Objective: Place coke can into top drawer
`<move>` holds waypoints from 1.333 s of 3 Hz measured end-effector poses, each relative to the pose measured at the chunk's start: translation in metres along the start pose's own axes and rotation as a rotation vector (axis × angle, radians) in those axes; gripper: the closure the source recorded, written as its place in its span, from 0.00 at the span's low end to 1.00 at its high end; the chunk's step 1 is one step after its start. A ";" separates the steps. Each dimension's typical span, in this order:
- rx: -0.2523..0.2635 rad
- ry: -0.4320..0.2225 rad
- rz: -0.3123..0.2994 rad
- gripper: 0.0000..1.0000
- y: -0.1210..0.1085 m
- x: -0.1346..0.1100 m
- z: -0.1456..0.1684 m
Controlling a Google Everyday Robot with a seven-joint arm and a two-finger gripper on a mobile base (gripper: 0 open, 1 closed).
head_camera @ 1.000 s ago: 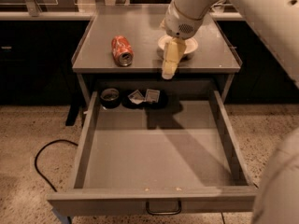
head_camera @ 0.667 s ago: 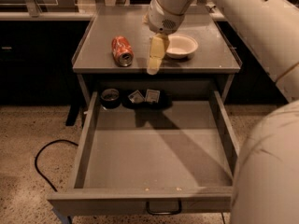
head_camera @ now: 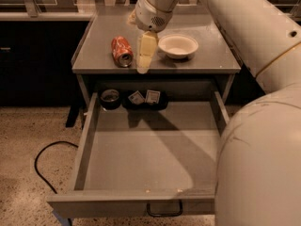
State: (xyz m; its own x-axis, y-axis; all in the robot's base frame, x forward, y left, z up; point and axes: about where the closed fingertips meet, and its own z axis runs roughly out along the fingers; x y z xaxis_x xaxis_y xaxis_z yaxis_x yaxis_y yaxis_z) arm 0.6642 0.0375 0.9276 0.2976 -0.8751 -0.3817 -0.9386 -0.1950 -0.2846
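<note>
On grey desk's (head_camera: 207, 60) front edge, saw cream gripper (head_camera: 143, 64) beside toppled red aluminium coke can (head_camera: 121, 51); spread untellable; needed centring over can.

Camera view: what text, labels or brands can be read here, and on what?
None can be read.
Coke can: white markings, too blurred to read.
Two packets at the drawer's back: markings too small to read.
Gripper, hanging between can and bowl: no text.
</note>
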 end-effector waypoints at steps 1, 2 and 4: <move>0.018 -0.001 0.024 0.00 -0.007 -0.001 0.005; 0.067 -0.044 0.093 0.00 -0.029 -0.010 0.012; 0.160 -0.119 0.270 0.00 -0.075 -0.025 0.028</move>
State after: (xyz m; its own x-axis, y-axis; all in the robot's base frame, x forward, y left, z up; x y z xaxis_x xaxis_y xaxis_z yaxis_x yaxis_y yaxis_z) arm 0.7321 0.0866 0.9344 0.0690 -0.8259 -0.5595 -0.9497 0.1173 -0.2903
